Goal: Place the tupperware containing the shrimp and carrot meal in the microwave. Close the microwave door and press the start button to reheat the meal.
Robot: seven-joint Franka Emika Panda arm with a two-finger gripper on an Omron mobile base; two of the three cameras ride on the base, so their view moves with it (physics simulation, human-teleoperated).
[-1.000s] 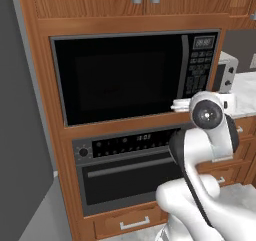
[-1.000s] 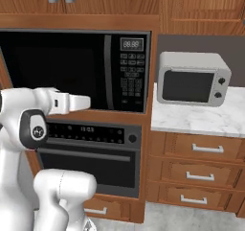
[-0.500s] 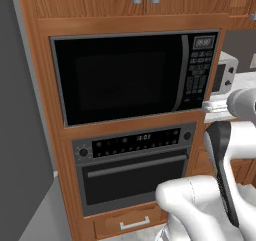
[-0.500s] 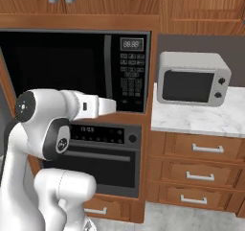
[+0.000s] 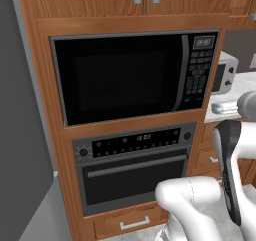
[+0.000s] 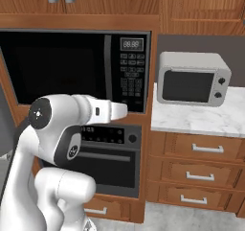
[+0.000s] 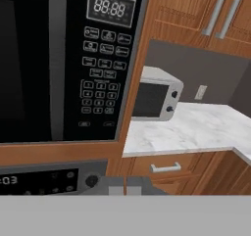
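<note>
Black glass fronts the microwave point(image 5: 135, 77), and we see its microwave door point(image 5: 117, 80) shut, with the keypad column point(image 6: 130, 79) and display point(image 7: 111, 7) at its right. Our pincer point(image 7: 125, 186) sits pressed together, pinching nothing, low in front of the microwave's lower right corner, above the oven point(image 5: 135, 172). Beside it, a small white-silver countertop appliance point(image 6: 191, 77) stands on the marble tabletop point(image 6: 196, 117). We cannot see inside the microwave.

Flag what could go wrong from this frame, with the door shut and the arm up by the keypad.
The microwave's keypad packs many small buttons close together, so the shut tool, now aimed low near the oven's knob, could press the wrong one. The microwave door window is dark, so the tupperware inside cannot be confirmed.
</note>
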